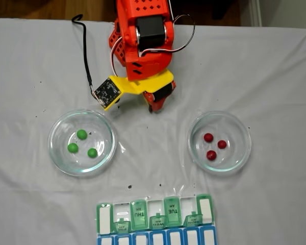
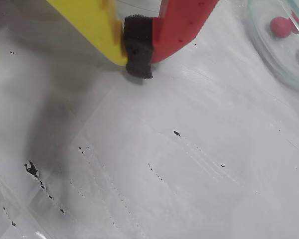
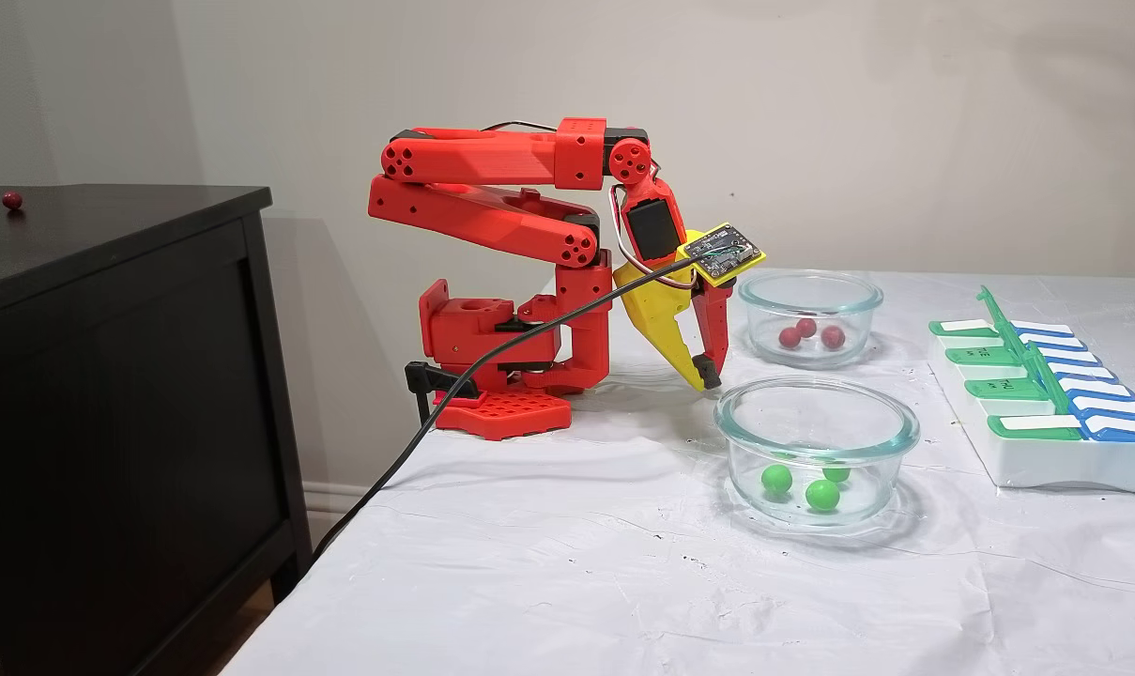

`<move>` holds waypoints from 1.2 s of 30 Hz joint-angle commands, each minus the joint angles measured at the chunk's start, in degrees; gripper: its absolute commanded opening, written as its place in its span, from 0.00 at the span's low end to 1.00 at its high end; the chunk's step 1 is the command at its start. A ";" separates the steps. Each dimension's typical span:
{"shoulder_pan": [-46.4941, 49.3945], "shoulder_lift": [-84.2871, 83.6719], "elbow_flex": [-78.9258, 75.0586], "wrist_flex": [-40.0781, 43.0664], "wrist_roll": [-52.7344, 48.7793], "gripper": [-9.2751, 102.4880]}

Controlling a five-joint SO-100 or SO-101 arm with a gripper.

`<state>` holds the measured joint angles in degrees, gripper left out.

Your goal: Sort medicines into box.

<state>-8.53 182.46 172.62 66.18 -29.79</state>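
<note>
Nothing is sorted yet: the claw [image 1: 152,108] is pressed together and empty, all six balls [image 1: 81,134] wait in dishes [image 1: 58,153] either side, box [image 1: 143,217] beyond

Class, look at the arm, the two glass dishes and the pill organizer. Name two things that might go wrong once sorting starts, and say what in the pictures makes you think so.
1. The green balls and red balls are small and round, lying deep in glass dishes; the hand, now shut, may knock them about or bump a rim.
2. Several lids on the pill organizer stand open; a dropped ball could bounce out or land in the wrong compartment.
</note>
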 commanded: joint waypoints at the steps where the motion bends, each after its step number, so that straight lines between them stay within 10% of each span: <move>1: -0.18 1.05 -1.41 -0.44 0.00 0.08; 36: 0.09 1.14 -1.23 -1.14 0.26 0.08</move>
<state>-8.53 182.46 172.62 65.48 -29.79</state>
